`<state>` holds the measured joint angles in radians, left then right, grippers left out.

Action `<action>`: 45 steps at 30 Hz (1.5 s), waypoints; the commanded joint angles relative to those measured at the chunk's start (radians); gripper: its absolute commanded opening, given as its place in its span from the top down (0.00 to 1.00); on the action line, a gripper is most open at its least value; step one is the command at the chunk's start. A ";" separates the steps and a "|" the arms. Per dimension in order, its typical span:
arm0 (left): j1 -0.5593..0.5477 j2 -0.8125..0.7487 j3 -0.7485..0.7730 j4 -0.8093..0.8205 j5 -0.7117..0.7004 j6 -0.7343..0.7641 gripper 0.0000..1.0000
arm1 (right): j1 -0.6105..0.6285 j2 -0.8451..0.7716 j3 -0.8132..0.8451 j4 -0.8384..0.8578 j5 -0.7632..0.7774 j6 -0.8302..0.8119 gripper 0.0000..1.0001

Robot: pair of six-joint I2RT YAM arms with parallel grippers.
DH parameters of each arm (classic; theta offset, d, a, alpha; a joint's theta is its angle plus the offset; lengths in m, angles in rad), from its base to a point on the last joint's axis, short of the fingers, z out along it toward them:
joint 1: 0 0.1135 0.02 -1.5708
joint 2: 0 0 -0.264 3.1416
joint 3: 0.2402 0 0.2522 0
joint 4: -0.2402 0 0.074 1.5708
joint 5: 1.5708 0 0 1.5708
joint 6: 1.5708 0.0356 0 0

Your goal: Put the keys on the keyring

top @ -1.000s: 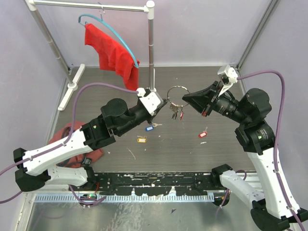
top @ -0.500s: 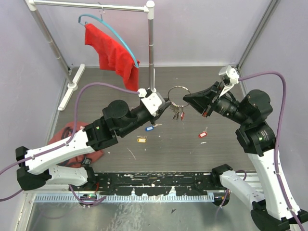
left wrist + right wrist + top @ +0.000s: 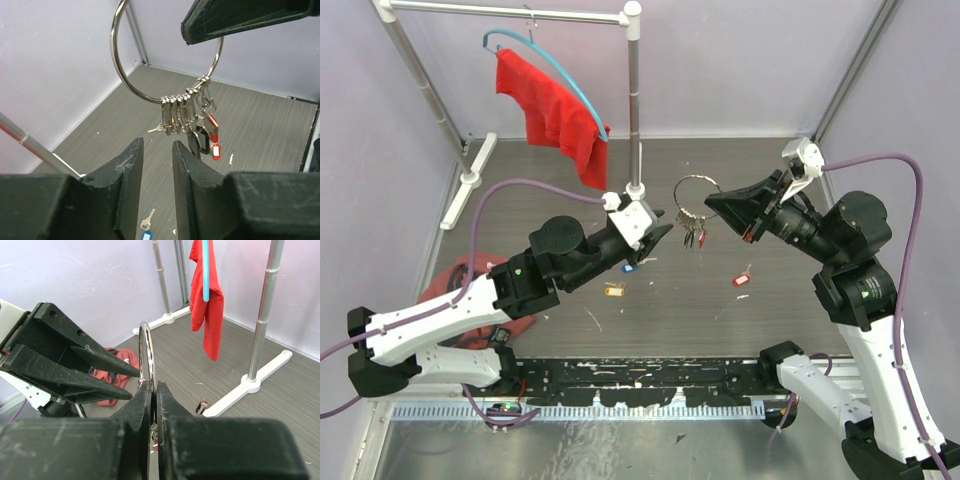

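Keyring (image 3: 146,350) seemingly upright, clips (image 3: 175,115) dangling; right fingers (image 3: 140,407) pinch it, left fingers (image 3: 127,180) apart.

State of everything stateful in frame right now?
right gripper: shut on keyring
keyring: held aloft
left gripper: open, empty
ringed clips: hanging bunched
red-tagged key: loose on table
blue-tagged key: loose on table
yellow-tagged key: loose on table
red cloth: draped on hanger
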<state>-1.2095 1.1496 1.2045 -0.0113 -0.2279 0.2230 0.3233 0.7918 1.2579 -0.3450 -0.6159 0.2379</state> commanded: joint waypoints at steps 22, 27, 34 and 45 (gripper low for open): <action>-0.033 0.044 0.019 0.097 -0.101 0.014 0.63 | -0.003 -0.014 0.005 0.057 0.010 0.005 0.96; -0.033 0.039 0.017 0.098 -0.118 0.024 0.64 | -0.002 -0.009 0.009 0.060 0.004 0.006 0.96; -0.032 0.043 0.021 0.112 -0.119 0.026 0.63 | -0.002 -0.007 0.008 0.068 -0.006 0.016 0.96; -0.034 0.048 0.026 0.132 -0.101 0.014 0.63 | -0.003 -0.009 -0.002 0.077 -0.012 0.027 0.96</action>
<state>-1.2392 1.1942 1.2045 0.0685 -0.3313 0.2420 0.3233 0.7921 1.2575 -0.3447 -0.6151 0.2447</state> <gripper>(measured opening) 0.373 0.075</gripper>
